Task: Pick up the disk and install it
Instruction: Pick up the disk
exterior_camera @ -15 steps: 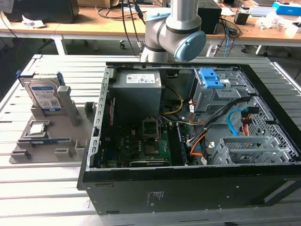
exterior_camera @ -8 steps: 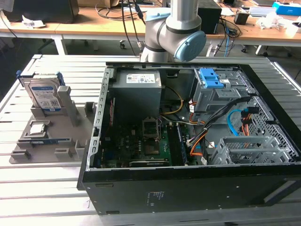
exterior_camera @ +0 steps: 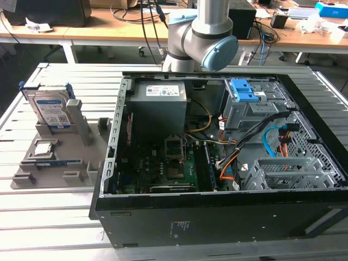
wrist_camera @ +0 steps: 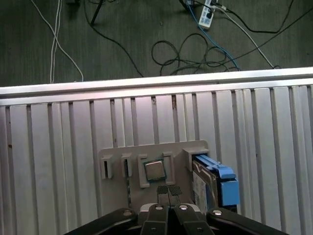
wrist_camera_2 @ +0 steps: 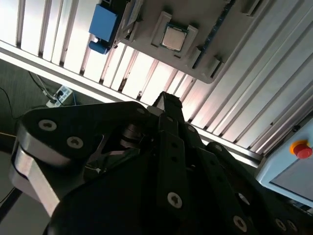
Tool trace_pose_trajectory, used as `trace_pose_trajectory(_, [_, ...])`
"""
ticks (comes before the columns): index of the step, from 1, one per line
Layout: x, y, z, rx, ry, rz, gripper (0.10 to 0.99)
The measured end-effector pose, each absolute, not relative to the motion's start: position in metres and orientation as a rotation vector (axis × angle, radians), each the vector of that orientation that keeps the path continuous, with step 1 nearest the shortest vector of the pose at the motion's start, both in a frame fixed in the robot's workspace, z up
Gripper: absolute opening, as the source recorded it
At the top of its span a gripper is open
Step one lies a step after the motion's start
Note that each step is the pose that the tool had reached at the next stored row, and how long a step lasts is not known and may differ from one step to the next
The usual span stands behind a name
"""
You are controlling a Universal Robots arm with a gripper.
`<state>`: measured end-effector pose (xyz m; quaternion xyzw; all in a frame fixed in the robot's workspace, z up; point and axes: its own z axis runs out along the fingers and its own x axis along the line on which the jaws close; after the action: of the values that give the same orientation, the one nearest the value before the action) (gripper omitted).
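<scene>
1. exterior view: the disk (exterior_camera: pixel 51 111) stands on edge in a grey fixture (exterior_camera: pixel 76 163) on the slatted counter (exterior_camera: pixel 43 217). it is at the exterior view's left, well apart from the open pc case (exterior_camera: pixel 217 223). its white-and-blue label faces the camera and blue rails run along its sides. a small square processor chip (exterior_camera: pixel 46 148) lies flat in a pocket of the same fixture, just in front of the disk. the arm (exterior_camera: pixel 201 38) rises behind the case and has a blue-capped joint. inside the case are a green motherboard (exterior_camera: pixel 163 163) and a grey metal cage (exterior_camera: pixel 244 111) with a bright blue latch (exterior_camera: pixel 243 89). orange and blue cables run beside the cage.
2. first wrist view: looking down on the fixture (wrist_camera: pixel 115 152). the fingers (wrist_camera: pixel 163 193) are clenched tip to tip with nothing between them. the tips line up with the fixture and are nearest the chip (wrist_camera: pixel 155 170). the disk (wrist_camera: pixel 215 183) sits in its slot just beside the chip pocket, blue rail showing, and nothing touches it. past the counter edge the floor shows loose cables and a power strip (wrist_camera: pixel 208 14).
3. second wrist view: the black linkage of the fingers (wrist_camera_2: pixel 168 122) is close to the camera and apart from the fixture (wrist_camera_2: pixel 205 63). the chip (wrist_camera_2: pixel 172 38) sits in its pocket. the blue rail of the disk (wrist_camera_2: pixel 103 27) is at the fixture's end, clear of the fingers. a red button (wrist_camera_2: pixel 301 148) sits on a pale box beside the counter.
</scene>
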<state>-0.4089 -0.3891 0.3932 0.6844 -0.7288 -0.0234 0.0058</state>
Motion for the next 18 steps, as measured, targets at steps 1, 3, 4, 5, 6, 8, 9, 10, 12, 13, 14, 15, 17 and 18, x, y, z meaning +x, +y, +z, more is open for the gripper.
trace_pose_trajectory(1, [-0.4089,-0.3891,0.3932,2.149,-2.274,-0.073,0.106])
trace_pose_trajectory(3, [-0.4089,-0.3891,0.3932,2.17,-2.254,-0.073,0.106])
trace_pose_trajectory(4, [-0.4089,-0.3891,0.3932,2.176,-2.247,-0.073,0.106])
trace_pose_trajectory(5, [-0.4089,-0.3891,0.3932,2.182,-2.241,-0.073,0.106])
trace_pose_trajectory(6, [-0.4089,-0.3891,0.3932,2.189,-2.235,-0.073,0.106])
trace_pose_trajectory(8, [-0.4089,-0.3891,0.3932,2.201,-2.222,-0.073,0.106])
trace_pose_trajectory(9, [-0.4089,-0.3891,0.3932,2.207,-2.216,-0.073,0.106])
trace_pose_trajectory(10, [-0.4089,-0.3891,0.3932,2.217,-2.206,-0.073,0.106])
trace_pose_trajectory(12, [-0.4089,-0.3891,0.3932,2.229,-2.193,-0.072,0.106])
trace_pose_trajectory(13, [-0.4089,-0.3891,0.3932,2.239,-2.183,-0.072,0.106])
trace_pose_trajectory(14, [-0.4089,-0.3891,0.3932,2.245,-2.177,-0.072,0.106])
trace_pose_trajectory(15, [-0.4089,-0.3891,0.3932,2.251,-2.17,-0.072,0.106])
trace_pose_trajectory(17, [-0.4089,-0.3891,0.3932,2.265,-2.155,-0.072,0.106])
trace_pose_trajectory(18, [-0.4089,-0.3891,0.3932,2.275,-2.144,-0.072,0.106])
